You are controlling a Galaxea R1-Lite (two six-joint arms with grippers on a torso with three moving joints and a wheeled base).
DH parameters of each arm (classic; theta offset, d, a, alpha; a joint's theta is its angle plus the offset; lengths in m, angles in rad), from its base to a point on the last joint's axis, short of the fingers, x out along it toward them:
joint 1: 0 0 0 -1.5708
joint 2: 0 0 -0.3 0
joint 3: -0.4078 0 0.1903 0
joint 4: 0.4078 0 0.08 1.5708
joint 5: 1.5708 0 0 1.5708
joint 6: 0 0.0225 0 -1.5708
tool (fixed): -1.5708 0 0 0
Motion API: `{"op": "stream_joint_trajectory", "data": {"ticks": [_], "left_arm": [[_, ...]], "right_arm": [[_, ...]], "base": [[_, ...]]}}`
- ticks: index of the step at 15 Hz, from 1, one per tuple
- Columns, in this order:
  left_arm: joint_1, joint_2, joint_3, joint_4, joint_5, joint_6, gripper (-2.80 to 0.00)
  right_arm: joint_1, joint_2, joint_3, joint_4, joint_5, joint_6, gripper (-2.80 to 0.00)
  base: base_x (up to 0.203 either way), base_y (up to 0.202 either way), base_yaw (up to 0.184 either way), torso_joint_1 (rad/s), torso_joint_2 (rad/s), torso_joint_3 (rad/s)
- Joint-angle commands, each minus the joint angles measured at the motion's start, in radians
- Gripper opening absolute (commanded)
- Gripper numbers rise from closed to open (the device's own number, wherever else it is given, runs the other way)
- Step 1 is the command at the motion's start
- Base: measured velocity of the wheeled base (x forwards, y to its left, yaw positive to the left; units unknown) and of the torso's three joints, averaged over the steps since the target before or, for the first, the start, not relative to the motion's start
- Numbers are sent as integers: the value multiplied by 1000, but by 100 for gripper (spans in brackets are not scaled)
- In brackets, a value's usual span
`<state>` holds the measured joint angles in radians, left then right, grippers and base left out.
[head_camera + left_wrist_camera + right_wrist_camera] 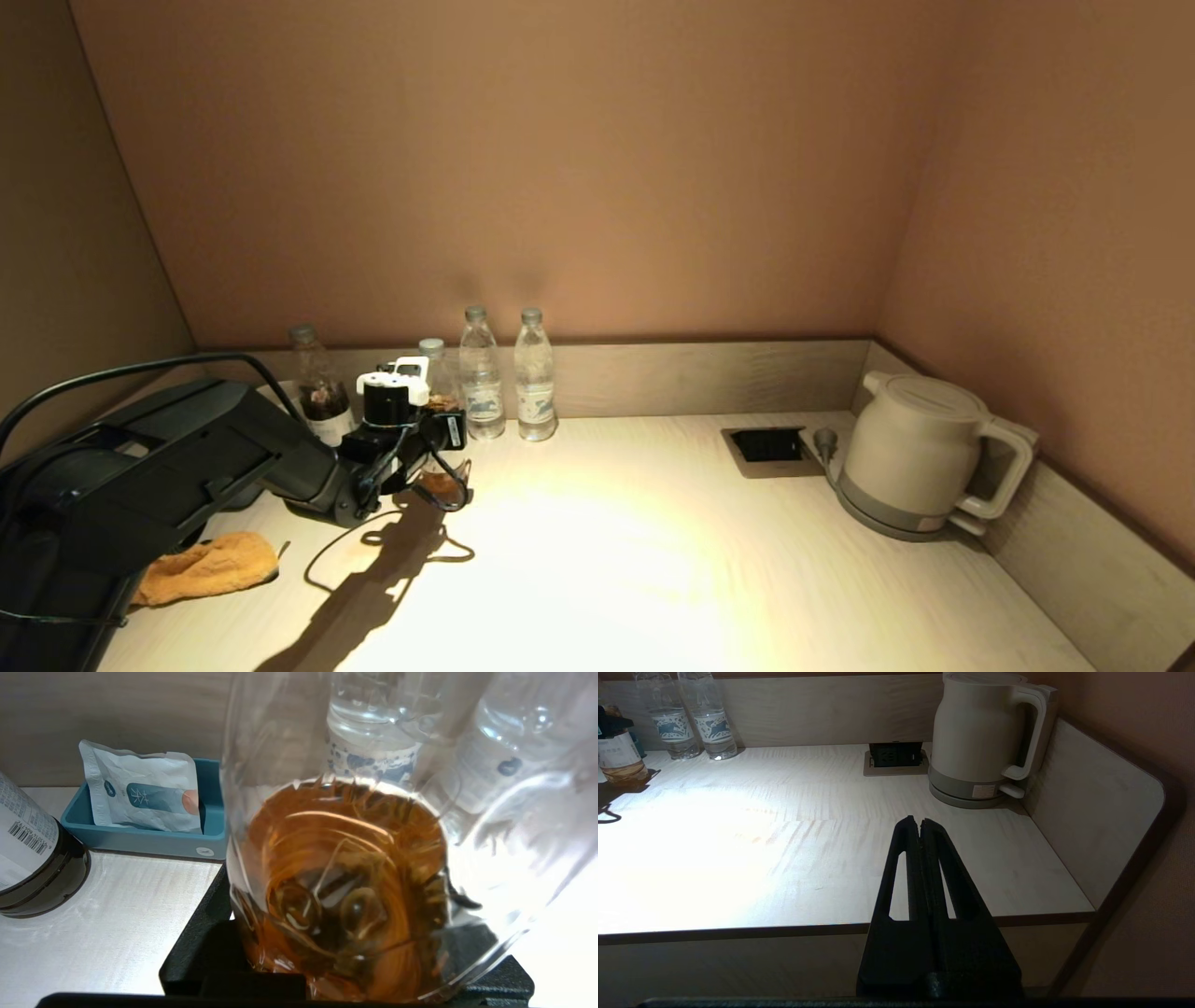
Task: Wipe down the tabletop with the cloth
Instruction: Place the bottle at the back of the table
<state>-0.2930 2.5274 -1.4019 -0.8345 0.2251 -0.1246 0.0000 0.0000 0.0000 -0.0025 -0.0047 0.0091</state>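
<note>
The orange cloth (210, 567) lies crumpled on the pale tabletop (653, 560) at the front left, partly under my left arm; no gripper touches it. My left gripper (446, 457) is at the back left, shut on a clear bottle of amber tea (437, 401). In the left wrist view the tea bottle (345, 868) fills the space between the black fingers (201, 938). It also shows in the right wrist view (619, 760), its base at the tabletop. My right gripper (920, 823) is shut and empty, held off the table's front edge at the right.
Two water bottles (483, 378) (534, 378) and a dark bottle (317, 387) stand along the back wall. A teal tray (140, 837) holds a tea packet. A white kettle (920, 457) and a socket recess (770, 448) are at the back right. Walls close three sides.
</note>
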Motion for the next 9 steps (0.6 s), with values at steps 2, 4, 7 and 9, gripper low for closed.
{"op": "stream_joint_trajectory", "data": {"ticks": [2,4,7,9], "left_arm": [[0,-1,1,-5,2,-2,0],[0,1,3,-12,3,-1,0],[-1,-24,10,-23,9,0,0],[-2,-39,18,-26,16,0,0]], "right_arm": [[0,0,0,-1,0,0,-280],[0,0,0,-1,0,0,-280],[0,0,0,-1,0,0,-280],[0,0,0,-1,0,0,-280]], "base": [[0,0,0,0,0,0],[0,0,0,0,0,0],[0,0,0,0,0,0],[0,0,0,0,0,0]]}}
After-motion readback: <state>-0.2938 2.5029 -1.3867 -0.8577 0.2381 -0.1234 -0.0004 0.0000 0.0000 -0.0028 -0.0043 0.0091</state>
